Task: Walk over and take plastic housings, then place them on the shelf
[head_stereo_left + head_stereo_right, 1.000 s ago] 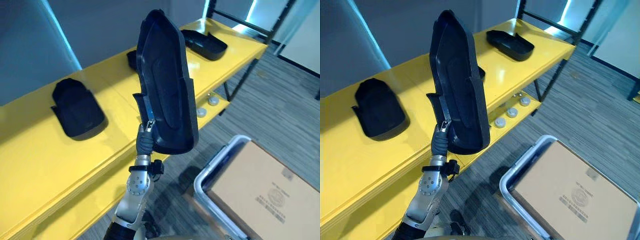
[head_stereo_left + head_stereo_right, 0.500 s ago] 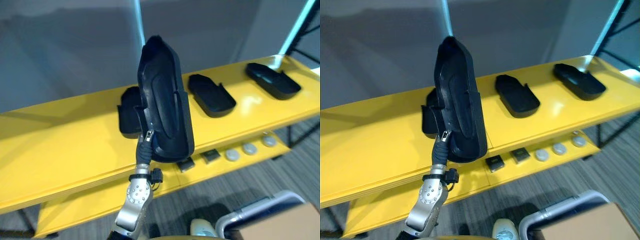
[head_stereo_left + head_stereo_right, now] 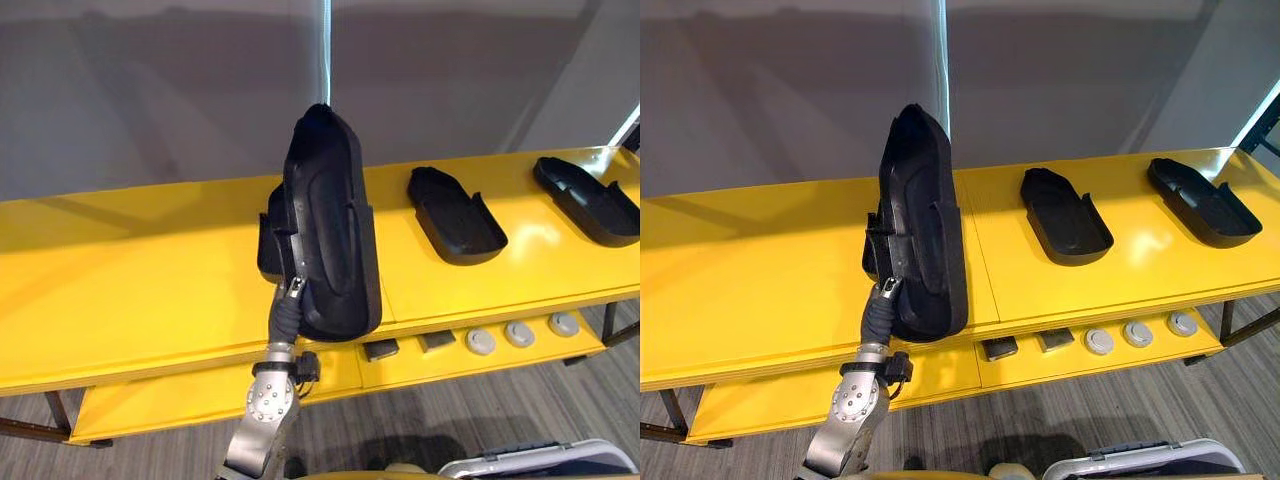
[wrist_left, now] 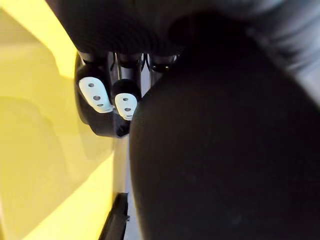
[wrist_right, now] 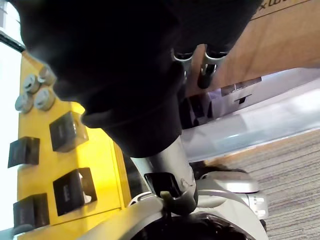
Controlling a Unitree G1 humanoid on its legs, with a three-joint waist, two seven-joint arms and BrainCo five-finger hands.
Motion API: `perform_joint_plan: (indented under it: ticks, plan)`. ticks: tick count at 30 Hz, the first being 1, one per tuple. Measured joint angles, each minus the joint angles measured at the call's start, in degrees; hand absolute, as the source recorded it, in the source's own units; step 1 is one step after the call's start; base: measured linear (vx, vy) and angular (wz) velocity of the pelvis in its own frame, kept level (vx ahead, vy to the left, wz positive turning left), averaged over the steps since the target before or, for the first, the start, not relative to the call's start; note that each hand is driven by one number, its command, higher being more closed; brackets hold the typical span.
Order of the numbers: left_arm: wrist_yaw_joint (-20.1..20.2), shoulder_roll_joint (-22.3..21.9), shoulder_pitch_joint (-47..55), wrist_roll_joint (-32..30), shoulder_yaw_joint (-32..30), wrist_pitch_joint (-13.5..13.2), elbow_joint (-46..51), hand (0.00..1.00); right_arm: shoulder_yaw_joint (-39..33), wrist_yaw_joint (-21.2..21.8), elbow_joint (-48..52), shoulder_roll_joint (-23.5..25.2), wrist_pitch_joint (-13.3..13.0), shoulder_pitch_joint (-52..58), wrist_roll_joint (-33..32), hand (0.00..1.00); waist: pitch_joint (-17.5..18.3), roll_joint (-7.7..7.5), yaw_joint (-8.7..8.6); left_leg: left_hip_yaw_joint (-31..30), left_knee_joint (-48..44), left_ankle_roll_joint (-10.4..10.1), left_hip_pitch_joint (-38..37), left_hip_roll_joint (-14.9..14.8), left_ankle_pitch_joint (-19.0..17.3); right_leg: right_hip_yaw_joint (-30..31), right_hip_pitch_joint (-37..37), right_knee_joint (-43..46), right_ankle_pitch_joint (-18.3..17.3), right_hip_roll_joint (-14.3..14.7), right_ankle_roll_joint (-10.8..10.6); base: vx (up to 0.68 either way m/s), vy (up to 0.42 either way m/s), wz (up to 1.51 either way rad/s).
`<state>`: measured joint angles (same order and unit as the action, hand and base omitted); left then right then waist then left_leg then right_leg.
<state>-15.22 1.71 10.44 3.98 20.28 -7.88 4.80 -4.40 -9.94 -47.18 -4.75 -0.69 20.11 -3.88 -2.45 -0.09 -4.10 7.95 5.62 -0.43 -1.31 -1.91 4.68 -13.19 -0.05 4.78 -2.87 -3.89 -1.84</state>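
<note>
Left hand (image 4: 94, 94) clamped round the upright held housing (image 3: 330, 235), before the yellow shelf (image 3: 130, 290). At its 3 o'clock lie a near housing (image 3: 455, 215) and a far housing (image 3: 590, 200); a part-hidden housing (image 3: 266, 255) peeks out at 9 o'clock.

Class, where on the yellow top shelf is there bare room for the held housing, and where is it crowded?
Widest bare patch: the top shelf from its left end to the held housing. A narrower gap separates the middle housing and the right housing. Crowded: behind the held one, where another housing lies.
</note>
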Motion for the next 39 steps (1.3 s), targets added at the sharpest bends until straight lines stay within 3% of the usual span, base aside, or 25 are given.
perform_joint_plan:
  ticks: [5,6,8,9,10,13,16,17,18,19,20,22,23,24,25,26,27,29,31,35,39]
  plan:
    - [0.1,0.2,-0.4,0.0,0.4,0.1,0.4,1.00,0.3,-0.1,-0.3,0.0,-0.1,-0.2,0.0,0.00,-0.3,-0.51,-0.17,-1.0,-1.2,-0.6,3.8,0.0,-0.7,-4.3,-0.6,-0.4,-0.1,-0.8,-0.4,-0.13,0.025,0.43]
    - [0.2,0.0,-0.6,0.0,0.6,0.1,0.4,1.00,0.4,-0.1,-1.0,0.0,-0.2,-0.9,0.0,0.00,-0.6,-1.50,-0.27,1.4,-3.2,-0.8,6.0,-0.1,-2.0,-6.1,-1.3,-0.7,0.0,-1.5,-0.4,-0.11,0.055,0.88]
    - [0.1,-1.1,-0.6,0.1,1.0,0.1,0.4,1.00,0.4,-0.2,-2.8,-0.7,-0.2,-2.5,0.1,0.00,-1.4,-2.16,0.17,14.1,-18.7,3.1,12.0,-6.1,-7.1,-7.9,-3.6,0.7,0.3,-3.3,0.0,-0.10,0.098,0.65]
    - [0.0,-1.1,-0.6,0.2,0.9,0.1,0.4,1.00,0.3,-0.1,-3.5,-0.7,-0.3,-2.9,0.1,0.00,-1.3,-2.04,0.35,15.7,-22.3,3.9,12.6,-7.4,-8.4,-8.0,-3.9,1.4,0.3,-4.0,0.2,-0.05,0.173,0.19]
    - [0.1,-1.0,-0.6,0.7,0.4,0.1,0.4,1.00,0.4,-0.1,-3.8,-0.8,-0.3,-3.7,0.8,0.00,-1.7,-2.84,0.06,16.6,-29.1,3.5,13.7,-9.7,-11.6,-8.0,-4.3,2.6,0.4,-5.8,0.3,-0.03,0.256,0.15]
    - [0.1,-1.1,-0.6,2.2,0.1,0.0,0.4,1.00,-0.1,-1.2,-4.6,-1.0,-0.6,-4.6,2.0,0.00,-2.1,-3.50,-1.53,15.1,-36.4,-0.2,13.5,-15.3,-15.8,-7.2,-5.5,5.8,-0.3,-9.8,-1.9,-0.01,0.346,0.17]
    - [0.1,-1.9,-1.0,2.3,1.3,-0.1,0.4,1.00,-0.6,-3.2,-6.0,-3.9,-1.1,-5.4,4.5,0.00,-1.8,-3.16,-1.59,8.4,-31.4,-4.2,14.0,-18.5,-14.6,-6.4,-7.4,7.1,1.2,-14.0,-6.6,0.02,0.534,0.12]
    - [0.2,-3.0,-1.7,2.6,2.3,-0.1,0.4,1.00,-2.6,-4.1,-6.3,-6.0,-0.8,-5.7,5.3,0.00,-1.3,-1.09,-1.63,6.5,-27.7,-9.9,14.4,-18.9,-11.7,-7.0,-7.2,5.9,2.8,-14.8,-9.6,0.05,0.571,0.29]
    - [0.3,-1.9,-2.6,2.6,2.3,-0.1,0.0,1.00,-4.2,-4.8,-8.1,-5.8,-0.6,-6.7,6.2,0.00,-1.2,-3.48,-1.57,6.3,-30.4,-9.5,15.8,-16.4,-12.7,-6.9,-6.4,3.8,4.8,-17.4,-10.1,0.07,0.557,0.40]
    - [0.2,-0.9,-3.2,2.7,2.5,-0.1,0.1,1.00,-5.4,-4.9,-8.6,-5.9,-0.5,-6.5,6.5,0.00,-1.0,-3.93,-1.70,5.7,-34.4,-8.9,18.3,-14.7,-14.8,-7.1,-5.5,1.0,8.6,-18.3,-9.4,0.05,0.668,0.38]
    - [0.1,0.0,-4.5,2.7,1.6,-0.1,0.1,1.00,-5.9,-4.5,-9.1,-5.8,-0.6,-7.3,7.1,0.00,-1.0,-3.87,-1.44,5.0,-40.2,-7.3,22.1,-14.2,-18.3,-7.5,-5.5,-1.1,14.7,-19.0,-9.1,0.02,0.579,0.15]
    - [0.1,1.5,-5.2,2.7,0.6,-0.1,0.1,1.00,-4.4,-3.3,-10.2,-4.5,-0.5,-10.4,8.4,0.00,-1.1,-3.42,-0.97,8.0,-39.9,-4.8,21.8,-13.8,-19.7,-9.0,-7.6,-2.0,21.1,-19.8,-1.4,-0.02,0.562,-0.40]
    - [0.1,1.8,-5.2,2.7,-0.7,-0.2,-0.4,1.00,-2.0,-2.3,-10.4,-2.8,-0.4,-13.3,9.3,0.00,-1.3,-2.92,-0.42,11.6,-36.7,-2.8,19.3,-13.0,-18.9,-10.0,-11.0,4.6,17.4,-20.4,3.9,-0.03,0.570,-0.74]
    - [0.2,1.8,-5.2,2.6,-0.6,-0.2,-1.4,1.00,-1.2,-2.0,-9.8,-1.1,-0.9,-14.3,9.7,0.00,-1.6,-2.31,-1.04,13.4,-32.4,-1.1,16.0,-10.9,-17.5,-8.4,-12.3,14.0,8.5,-18.7,0.3,-0.02,0.509,-0.65]
    - [0.3,1.8,-5.2,2.6,-0.4,-0.2,-1.6,1.00,-1.0,-1.5,-9.7,-0.6,-1.3,-14.9,10.3,0.00,-1.8,-1.94,-1.21,14.0,-30.1,-0.4,14.2,-9.8,-16.7,-6.9,-12.3,16.8,4.7,-16.5,-1.9,-0.01,0.334,-0.37]
    - [0.4,1.8,-5.2,2.5,0.1,-0.3,-1.6,1.00,-0.8,-1.0,-9.4,-1.1,-1.5,-15.9,10.2,0.00,-1.8,-1.28,-1.17,15.7,-26.9,0.3,12.2,-8.3,-15.8,-6.8,-11.9,19.2,-0.6,-13.5,-1.0,0.00,0.219,-0.37]
    - [0.6,1.8,-5.3,2.5,0.3,-0.5,-1.6,1.00,-0.8,-1.1,-9.3,-1.1,-1.4,-16.5,10.1,0.00,-1.9,-1.01,-1.16,16.5,-25.3,0.7,11.3,-7.5,-15.3,-7.3,-11.7,19.3,-2.6,-12.0,-0.5,-0.03,0.235,-0.43]
    - [1.6,1.7,-6.6,2.0,1.6,-0.6,-1.6,1.00,-0.8,-1.0,-7.7,-0.6,-1.6,-16.5,9.9,0.00,-2.7,-0.41,-1.55,17.1,-21.5,1.4,9.8,-4.6,-14.2,-8.4,-9.4,13.7,-7.0,-6.0,-0.4,-0.05,0.158,-0.19]
    - [2.5,1.0,-7.0,1.7,2.7,-0.3,-2.2,1.00,-2.0,-1.0,-7.2,-0.8,-1.4,-16.1,8.8,0.00,-3.7,1.07,-2.32,15.8,-21.4,1.6,9.4,-4.3,-13.9,-4.1,-6.8,8.2,-5.2,-2.8,-0.4,0.00,0.084,0.18]
    - [2.8,1.7,-7.0,-0.3,2.6,-0.1,-2.6,1.00,-2.5,-1.0,-6.2,0.6,-1.2,-14.6,8.6,0.00,-4.0,-0.66,-3.04,14.2,-17.4,1.3,5.8,-2.8,-11.4,-2.1,-3.3,7.6,-4.7,-2.3,-0.3,0.03,-0.002,0.29]
    - [2.7,2.0,-6.2,-0.8,0.3,-0.1,-2.7,1.00,-2.5,-0.9,-5.4,1.3,-1.2,-14.0,8.3,0.00,-3.8,-0.96,-1.99,14.1,-10.4,0.5,2.4,-1.7,-7.5,-2.3,-1.2,4.0,-3.4,-1.9,0.7,-0.02,-0.050,0.08]
